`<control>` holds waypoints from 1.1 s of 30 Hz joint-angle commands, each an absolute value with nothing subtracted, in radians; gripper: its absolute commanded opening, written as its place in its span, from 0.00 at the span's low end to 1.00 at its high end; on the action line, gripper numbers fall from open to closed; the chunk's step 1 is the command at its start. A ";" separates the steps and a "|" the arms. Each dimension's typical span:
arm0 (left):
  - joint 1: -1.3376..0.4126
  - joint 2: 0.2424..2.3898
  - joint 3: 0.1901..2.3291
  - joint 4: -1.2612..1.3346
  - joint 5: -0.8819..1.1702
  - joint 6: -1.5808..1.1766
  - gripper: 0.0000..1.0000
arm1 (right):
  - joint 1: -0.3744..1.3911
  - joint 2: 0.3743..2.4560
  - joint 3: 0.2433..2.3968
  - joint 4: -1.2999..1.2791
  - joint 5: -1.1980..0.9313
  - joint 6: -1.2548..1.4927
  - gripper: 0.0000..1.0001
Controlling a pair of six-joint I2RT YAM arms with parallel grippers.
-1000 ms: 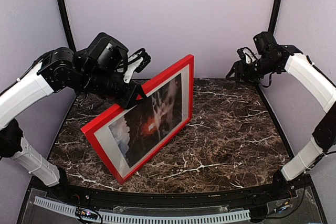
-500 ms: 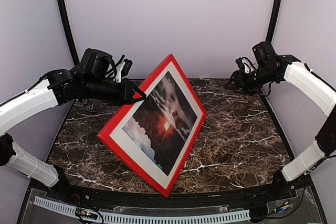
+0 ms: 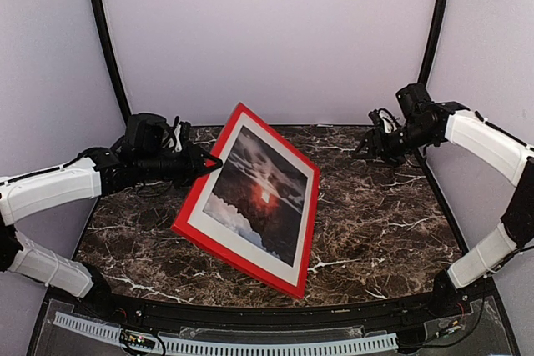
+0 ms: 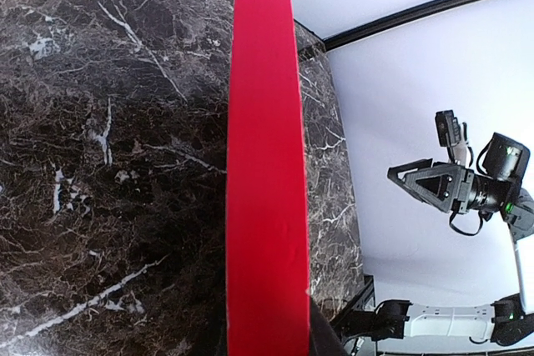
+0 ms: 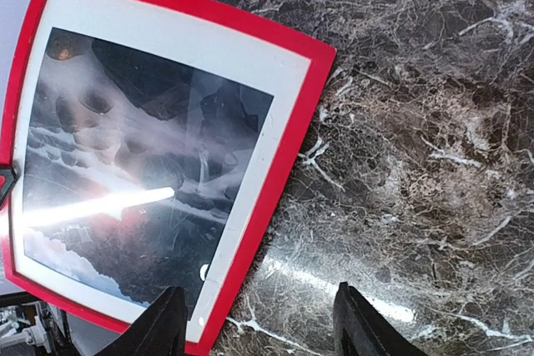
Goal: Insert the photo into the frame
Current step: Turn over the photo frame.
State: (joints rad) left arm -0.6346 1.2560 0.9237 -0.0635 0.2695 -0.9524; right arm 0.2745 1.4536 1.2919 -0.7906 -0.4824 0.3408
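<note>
Frame (image 3: 193,206) with photo (image 3: 259,198), tilted, edge pinched by left pincer (image 3: 210,159); right pincer (image 5: 260,323) spread.

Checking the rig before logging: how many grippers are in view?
2. The left gripper clamps the frame at its left edge; the right gripper hovers open over the table at its far right, apart from the frame.

Surface (image 3: 375,206): dark brown marble pattern, white veins, glare streaks on the right half. Pale lavender backdrop wall (image 3: 275,31) on the far side and both flanks. Black pole (image 3: 107,47) at far left corner, second black pole (image 3: 435,14) at far right. White slotted strip (image 3: 275,346) along near edge. White mat board (image 5: 167,39) left of centre, tilted.
</note>
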 commanded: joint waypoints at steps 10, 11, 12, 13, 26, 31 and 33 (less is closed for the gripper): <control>-0.577 1.236 0.773 0.215 0.327 -1.009 0.02 | 0.272 1.437 1.136 -0.648 -0.520 0.335 0.63; -0.575 1.243 0.764 0.232 0.327 -1.009 0.03 | 0.272 1.439 1.127 -0.639 -0.524 0.336 0.62; -0.574 1.258 0.747 0.240 0.326 -1.010 0.04 | 0.273 1.443 1.116 -0.631 -0.527 0.338 0.63; -0.573 1.265 0.738 0.263 0.326 -1.013 0.06 | 0.273 1.446 1.109 -0.624 -0.529 0.340 0.63; -0.572 1.467 0.598 0.525 0.385 -1.075 0.43 | 0.273 1.464 1.061 -0.579 -0.531 0.350 0.63; -0.572 1.579 0.549 0.686 0.467 -1.139 0.56 | 0.273 1.472 1.053 -0.568 -0.535 0.353 0.63; -0.572 1.612 0.530 0.735 0.481 -1.156 0.61 | 0.273 1.474 1.052 -0.566 -0.537 0.353 0.63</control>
